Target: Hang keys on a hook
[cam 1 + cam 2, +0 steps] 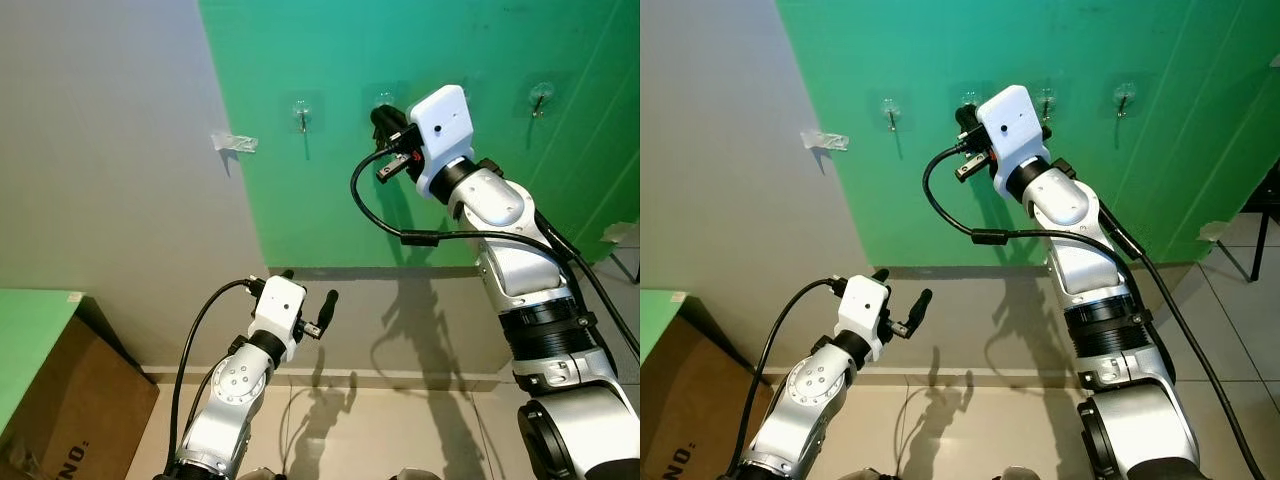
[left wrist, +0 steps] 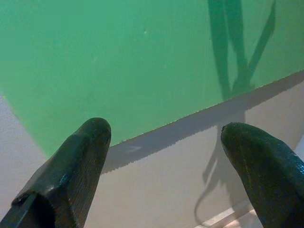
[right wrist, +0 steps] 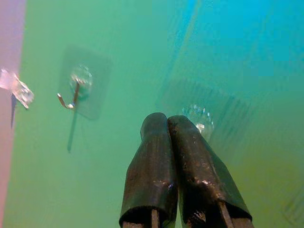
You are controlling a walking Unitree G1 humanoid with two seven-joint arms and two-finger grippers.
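A: The green wall (image 1: 330,200) carries 4 clear hooks; which one matters?

B: The second hook (image 3: 199,118) from the left, I judge. The right tool (image 3: 176,124), fingers pressed together, sits just at its 7 o'clock. Ease the tip up gently.

A: And the keys?

B: I can't make them out. The left tool (image 2: 161,135) idles low, fingers apart.

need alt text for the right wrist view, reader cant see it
The right gripper, its two black fingers pressed shut, points at a clear adhesive hook on a green wall, partly hiding it. A second clear hook with a metal prong is stuck beside it.
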